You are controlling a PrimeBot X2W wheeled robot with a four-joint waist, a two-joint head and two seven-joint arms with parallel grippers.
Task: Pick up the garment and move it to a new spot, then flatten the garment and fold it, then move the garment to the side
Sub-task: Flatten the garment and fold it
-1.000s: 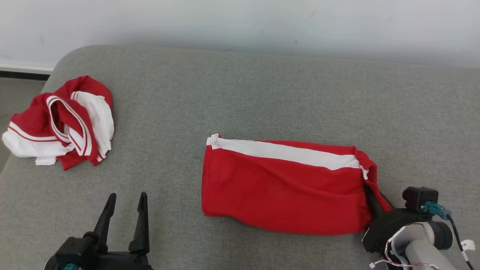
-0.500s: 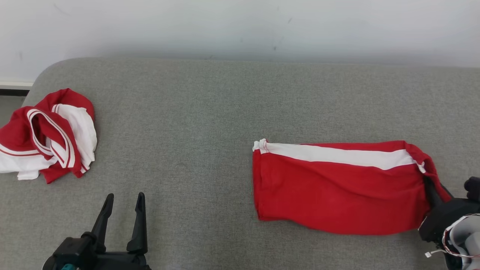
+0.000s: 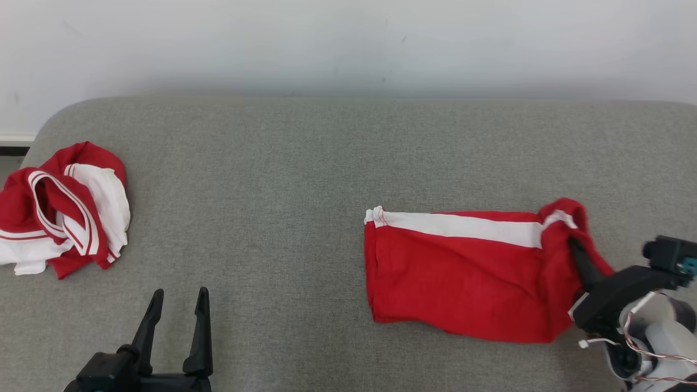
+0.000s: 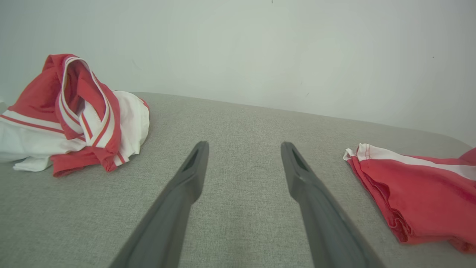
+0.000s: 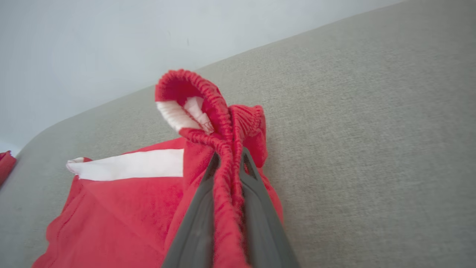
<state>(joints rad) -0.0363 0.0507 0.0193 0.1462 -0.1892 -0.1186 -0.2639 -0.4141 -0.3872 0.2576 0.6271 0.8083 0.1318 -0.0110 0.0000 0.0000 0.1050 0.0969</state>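
The red shorts [image 3: 463,277] with a white side stripe [image 3: 463,228] lie folded on the grey upholstered surface [image 3: 272,163], well apart from the crumpled red-and-white garment [image 3: 60,212] and to its right in the head view. The shorts' hem end faces that crumpled garment. Their elastic waistband [image 3: 566,209] is at the end farthest from it, bunched and lifted off the surface. The right hand [image 3: 576,247] is at that far end, its two dark fingers [image 5: 200,208] pressed together and pinching the gathered waistband [image 5: 208,96], with red cloth squeezed between them. The left hand [image 3: 180,291] hangs over bare upholstery near the crumpled garment, in front of it and to its right, fingers [image 4: 186,186] spread wide with nothing between them. In the left wrist view the crumpled garment [image 4: 74,115] heaps up at the left, and the shorts' hem [image 4: 390,186] shows at the right.
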